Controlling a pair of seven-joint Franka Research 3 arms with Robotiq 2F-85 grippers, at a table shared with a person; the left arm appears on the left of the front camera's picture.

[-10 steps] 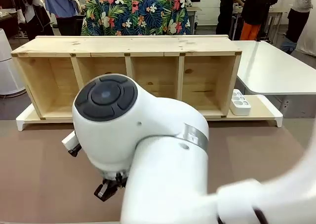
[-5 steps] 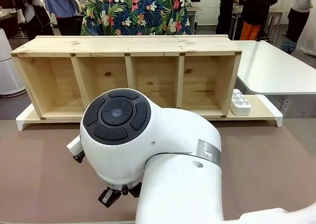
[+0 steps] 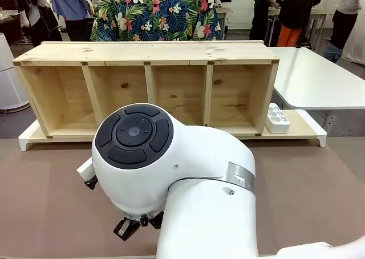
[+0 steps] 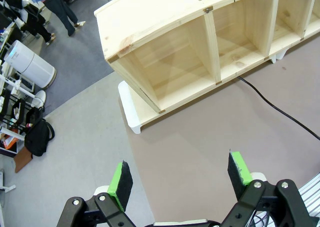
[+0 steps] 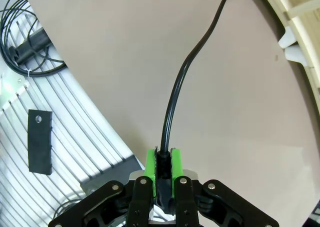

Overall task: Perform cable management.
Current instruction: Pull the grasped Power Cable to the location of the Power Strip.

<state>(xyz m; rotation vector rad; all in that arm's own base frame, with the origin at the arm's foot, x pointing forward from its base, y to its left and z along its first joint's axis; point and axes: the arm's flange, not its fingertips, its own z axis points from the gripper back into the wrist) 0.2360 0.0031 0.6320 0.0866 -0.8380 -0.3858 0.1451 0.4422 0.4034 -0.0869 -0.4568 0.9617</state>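
Note:
In the right wrist view my right gripper point(image 5: 163, 162) is shut on the cable point(image 5: 175, 94), a thin glossy black cord. The cord runs from between the green pads across the brown mat point(image 5: 125, 47) towards the wooden shelf point(image 5: 300, 7). My left gripper point(image 4: 180, 174) hangs open high above the mat's edge with nothing between its fingers. From there the cable point(image 4: 272, 104) lies on the mat and comes out from under the shelf point(image 4: 165, 17). In the front view a large white joint of my right arm point(image 3: 171, 173) fills the foreground.
The four-bay wooden shelf point(image 3: 148, 53) lies across the far side of the mat on a pale wooden board point(image 3: 308, 125), with a white power strip point(image 3: 278, 118) at its right end. A person in a floral shirt point(image 3: 154, 11) stands behind it. Coiled black cords point(image 5: 25, 32) lie off the mat.
My right arm's big joint shifted a little to the right and rolled in the front view a second ago, then stayed nearly still. The shelf has not moved.

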